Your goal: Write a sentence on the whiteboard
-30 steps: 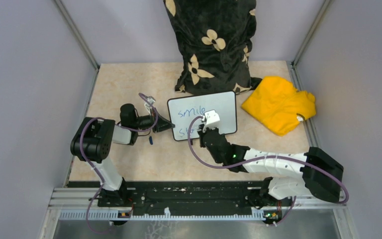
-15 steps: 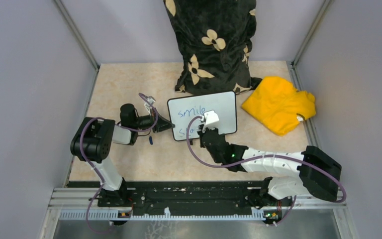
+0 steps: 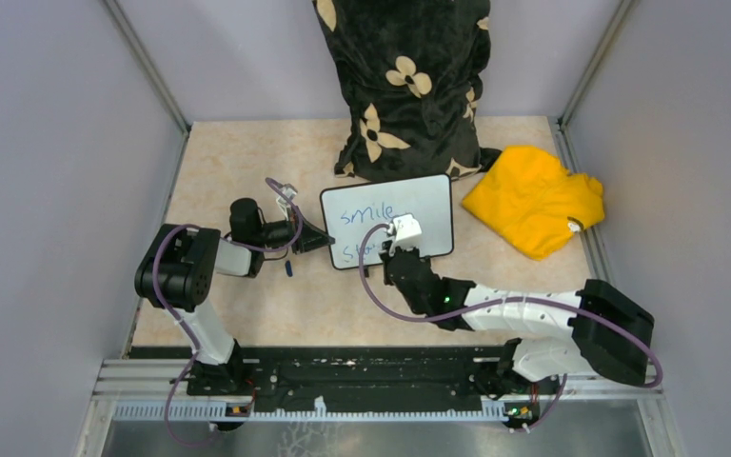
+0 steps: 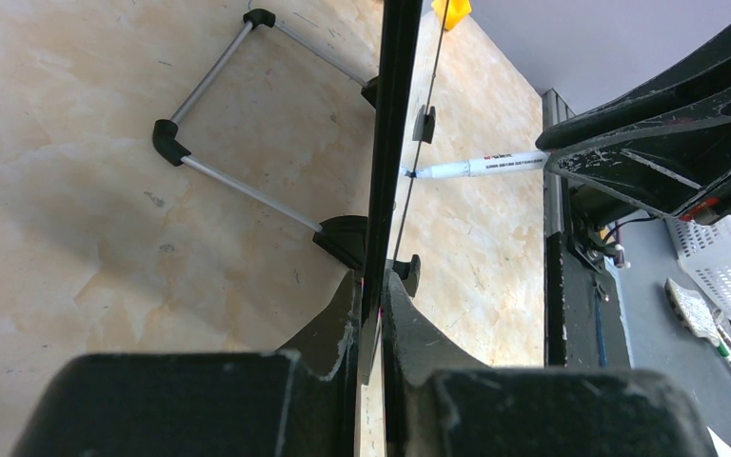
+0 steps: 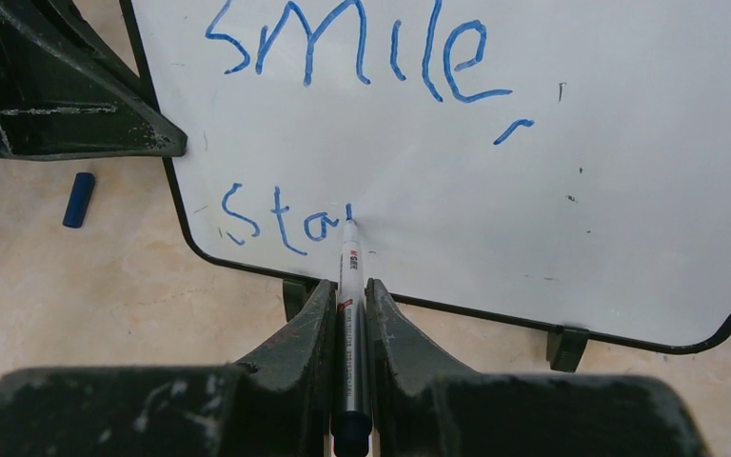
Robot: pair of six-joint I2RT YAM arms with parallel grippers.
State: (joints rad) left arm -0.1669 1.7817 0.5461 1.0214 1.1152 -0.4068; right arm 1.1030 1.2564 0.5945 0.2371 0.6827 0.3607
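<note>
The whiteboard (image 3: 388, 221) stands propped in the middle of the table, its white face (image 5: 495, 171) filling the right wrist view. The sentence (image 5: 343, 57) in blue reads "smile," on the upper line and "Sta" (image 5: 281, 221) below. My right gripper (image 5: 349, 300) is shut on a white marker (image 5: 350, 276), whose tip touches the board just after "Sta". My left gripper (image 4: 371, 295) is shut on the board's left edge (image 4: 395, 124), seen edge-on; in the top view it (image 3: 322, 238) sits at the board's left side. The marker (image 4: 481, 166) also shows in the left wrist view.
A blue marker cap (image 3: 288, 268) (image 5: 78, 199) lies on the table left of the board. A yellow cloth (image 3: 533, 198) is at the right, and a black flowered bag (image 3: 405, 86) stands behind the board. The board's wire stand (image 4: 238, 181) rests behind it.
The right arm has shifted very slightly; the left arm and the board hold still.
</note>
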